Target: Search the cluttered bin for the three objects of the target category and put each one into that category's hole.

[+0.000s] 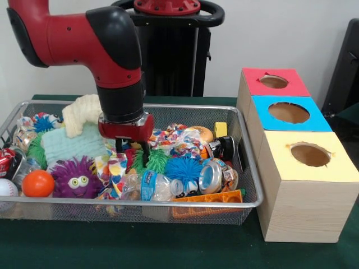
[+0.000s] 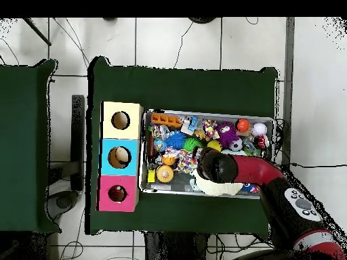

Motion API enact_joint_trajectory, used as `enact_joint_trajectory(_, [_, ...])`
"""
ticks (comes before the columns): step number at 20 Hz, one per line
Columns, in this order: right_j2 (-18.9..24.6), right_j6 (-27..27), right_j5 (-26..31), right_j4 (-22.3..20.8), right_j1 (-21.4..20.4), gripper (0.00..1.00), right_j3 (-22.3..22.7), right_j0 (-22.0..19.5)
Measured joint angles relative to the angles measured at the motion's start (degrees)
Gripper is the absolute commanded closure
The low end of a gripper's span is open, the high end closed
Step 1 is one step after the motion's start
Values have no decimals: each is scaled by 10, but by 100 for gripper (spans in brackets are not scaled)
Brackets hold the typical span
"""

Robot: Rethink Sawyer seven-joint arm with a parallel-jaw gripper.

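1. Reaching down into the wire-mesh metal bin (image 1: 247, 168), the red and black gripper (image 1: 132, 150) has its dark fingers fully apart, clamped on nothing I can see, above a spiky green rubber ball (image 1: 152, 161).
2. Target category unknown; the heap looks full, so sorting seems barely begun.
3. Around it: fuzzy purple googly-eyed ball (image 1: 77, 178), smooth orange ball (image 1: 38, 183), knitted mint cloth (image 1: 70, 144).
4. Right: three wooden boxes, yellow-topped box (image 1: 309, 155) nearest.

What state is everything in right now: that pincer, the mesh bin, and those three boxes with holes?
Black pincer: lowered among the toys, open, holding nothing visible.
Wire mesh bin: crowded with toys.
Yellow-topped wooden box: hole looks empty.
Blue-topped box: pale object inside.
Red-topped box: something inside, unclear.
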Motion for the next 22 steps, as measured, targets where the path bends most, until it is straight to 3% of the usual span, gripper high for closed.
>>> enact_joint_trajectory(14, [-5,0,-7,0,16,0,-11,-5])
enact_joint_trajectory(19, [-33,0,-35,0,22,0,-24,14])
enact_joint_trajectory(20, [-48,0,-46,-2,22,100,-27,27])
enact_joint_trajectory(22, [-52,0,-49,-3,22,100,-28,31])
